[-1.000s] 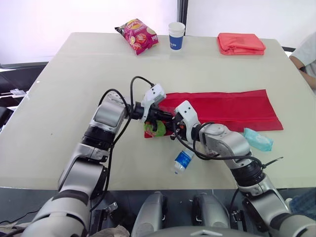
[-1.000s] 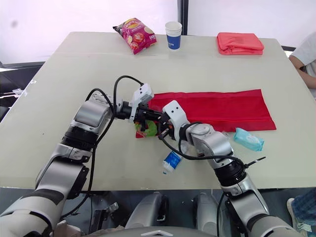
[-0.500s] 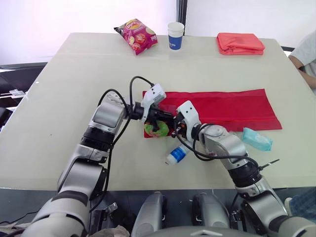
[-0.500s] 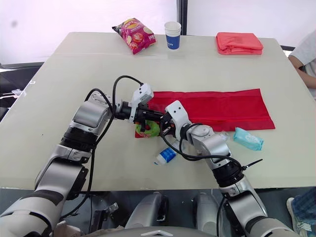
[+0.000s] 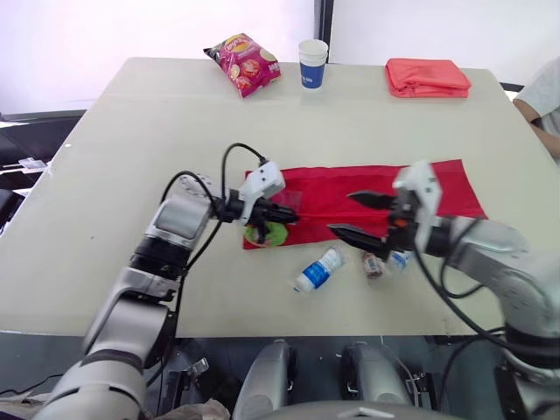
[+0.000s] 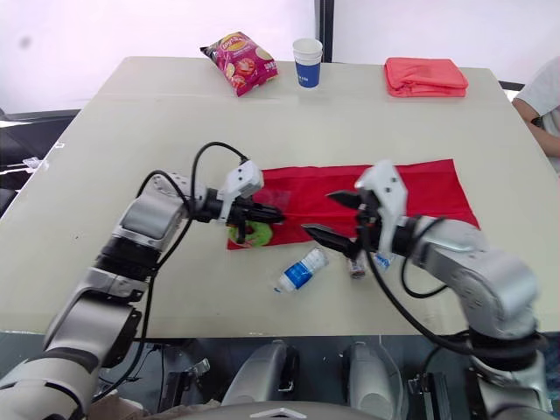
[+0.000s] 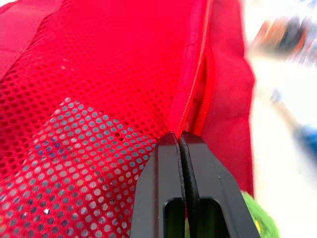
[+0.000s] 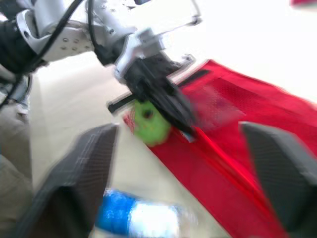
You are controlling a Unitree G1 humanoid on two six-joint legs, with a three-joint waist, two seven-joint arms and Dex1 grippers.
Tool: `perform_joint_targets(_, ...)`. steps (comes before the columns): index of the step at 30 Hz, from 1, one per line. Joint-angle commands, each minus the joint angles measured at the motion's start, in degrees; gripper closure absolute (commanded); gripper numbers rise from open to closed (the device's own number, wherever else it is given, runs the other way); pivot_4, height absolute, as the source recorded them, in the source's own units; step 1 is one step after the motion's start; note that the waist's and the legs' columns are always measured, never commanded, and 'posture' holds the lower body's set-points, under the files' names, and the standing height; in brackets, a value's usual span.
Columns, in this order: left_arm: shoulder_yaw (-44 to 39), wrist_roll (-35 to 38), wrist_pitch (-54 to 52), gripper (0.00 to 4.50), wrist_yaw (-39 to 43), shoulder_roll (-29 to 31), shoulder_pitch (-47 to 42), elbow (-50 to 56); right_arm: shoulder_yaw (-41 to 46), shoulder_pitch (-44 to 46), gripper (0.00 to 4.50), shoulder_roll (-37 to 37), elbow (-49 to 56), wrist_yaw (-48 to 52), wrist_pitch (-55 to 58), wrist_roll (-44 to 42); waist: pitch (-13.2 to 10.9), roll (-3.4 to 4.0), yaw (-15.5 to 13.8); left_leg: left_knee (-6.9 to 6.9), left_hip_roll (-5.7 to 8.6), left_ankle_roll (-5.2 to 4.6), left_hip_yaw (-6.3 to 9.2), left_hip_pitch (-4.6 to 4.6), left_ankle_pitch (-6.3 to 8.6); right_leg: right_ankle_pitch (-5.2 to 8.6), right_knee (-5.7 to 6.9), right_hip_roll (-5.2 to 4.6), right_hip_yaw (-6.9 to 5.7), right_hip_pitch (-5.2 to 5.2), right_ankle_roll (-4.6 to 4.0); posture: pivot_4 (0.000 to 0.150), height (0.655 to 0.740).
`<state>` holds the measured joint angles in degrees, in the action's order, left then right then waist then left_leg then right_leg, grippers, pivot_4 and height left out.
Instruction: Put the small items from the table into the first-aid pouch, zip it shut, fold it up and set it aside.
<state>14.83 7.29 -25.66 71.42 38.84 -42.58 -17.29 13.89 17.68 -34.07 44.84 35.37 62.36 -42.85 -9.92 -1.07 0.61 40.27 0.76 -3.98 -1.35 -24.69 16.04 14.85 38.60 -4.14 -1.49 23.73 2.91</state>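
The red first-aid pouch is lying unfolded and flat across the middle of the worktop. The left jaws are clenching tight on the pouch's near-left corner; in the left wrist view the two black fingers are pressing together on the red fabric just beside the zipper, with the mesh pocket spreading out next to it. A round green item is sitting at that same corner of the pouch, directly under the left jaws and touching the red edge; whether it is inside the pouch or only against it cannot be told.

The right jaws are hanging spread wide apart above the near edge of the pouch, released and grasping nothing, with their tips pointing toward the left jaws.

A small bottle with a blue label is lying on its side on the worktop, just in front of the pouch's near edge and apart from it. A small dark item is resting near the bottle, also in front of the pouch, partly hidden under the right arm.

Well beyond the pouch's far edge, a chips bag, a paper cup and a folded coral cloth are sitting along the far side of the worktop.
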Motion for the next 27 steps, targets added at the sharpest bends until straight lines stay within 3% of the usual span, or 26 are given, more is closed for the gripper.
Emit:
perform_joint_targets(1, -2.0, -2.0, 7.4, 4.5, -0.7, 2.4, 0.4, -2.8, 13.8, -4.9, 0.04, -6.5, 7.3, 2.1, -0.2, -7.0, 0.0, 0.01, -0.2, 0.0, 0.0, 0.0, 0.0, 0.02, 0.0, 0.0, 0.03, 0.0, 0.0, -0.01, 0.0, 0.15, 0.7395)
perform_joint_targets(7, -4.6, -2.4, 12.5, 4.5, -3.4, 3.0, 0.3, -6.2, 36.7, -16.6, 0.04, -17.7, 8.5, 6.9, 0.7, -15.0, 0.0, -0.04, -0.7, 0.01, -0.01, -0.04, 0.04, 0.01, 0.02, 0.0, -0.08, -0.05, -0.02, -0.14, 0.01, 0.15, 0.7395)
perform_joint_targets(10, -5.1, -2.4, 13.5, 4.5, -2.9, 3.4, -0.3, -8.5, 43.0, -21.5, 0.04, -20.0, 7.3, 8.9, 0.7, -17.8, 0.0, -0.05, -0.8, 0.01, -0.02, -0.04, 0.03, 0.04, 0.02, 0.0, -0.07, -0.04, 0.0, -0.16, 0.01, 0.15, 0.7395)
perform_joint_targets(13, -7.3, 1.1, 12.7, 3.62, 0.2, 3.7, -1.1, -8.8, 46.0, -25.5, 0.0, -21.4, 7.3, 10.3, 0.0, -19.6, 0.0, -0.07, -0.9, 0.01, -0.01, -0.06, 0.02, 0.03, 0.03, 0.0, -0.08, -0.03, -0.02, -0.16, 0.01, 0.15, 0.7395)
perform_joint_targets(18, -9.8, 6.0, 5.4, 1.42, 4.4, 4.0, -3.2, -5.2, 48.4, -28.0, 0.0, -22.5, 7.1, 8.4, -1.1, -24.4, 0.0, -0.08, -1.3, 0.02, -0.02, -0.07, 0.02, 0.03, 0.04, 0.0, -0.09, -0.03, -0.04, -0.17, 0.01, 0.15, 0.7395)
perform_joint_targets(20, -8.4, 7.0, 2.1, 0.28, 6.6, 4.0, -3.7, -1.5, 49.2, -29.2, 0.0, -22.8, 6.8, 7.7, -1.6, -25.9, 0.0, -0.08, -1.4, 0.03, -0.01, -0.07, 0.03, 0.02, 0.04, 0.0, -0.11, -0.03, -0.05, -0.18, 0.01, 0.15, 0.7395)
perform_joint_targets(21, -7.4, 6.6, 2.3, 0.09, 6.4, 3.1, -4.1, 0.3, 49.6, -29.6, 0.0, -23.0, 6.7, 7.5, -1.9, -26.9, 0.0, -0.08, -1.4, 0.03, 0.0, -0.08, 0.02, 0.02, 0.04, 0.0, -0.11, -0.03, -0.04, -0.19, 0.01, 0.15, 0.7395)
perform_joint_targets(27, -0.9, 2.4, 0.7, 0.09, 3.1, -3.8, -8.2, 2.4, 49.9, -29.9, 0.0, -25.6, 5.0, 6.1, -4.0, -30.5, 0.0, -0.1, -1.6, 0.08, 0.02, -0.09, 0.05, 0.03, 0.05, -0.01, -0.13, -0.04, -0.04, -0.26, 0.02, 0.15, 0.7395)
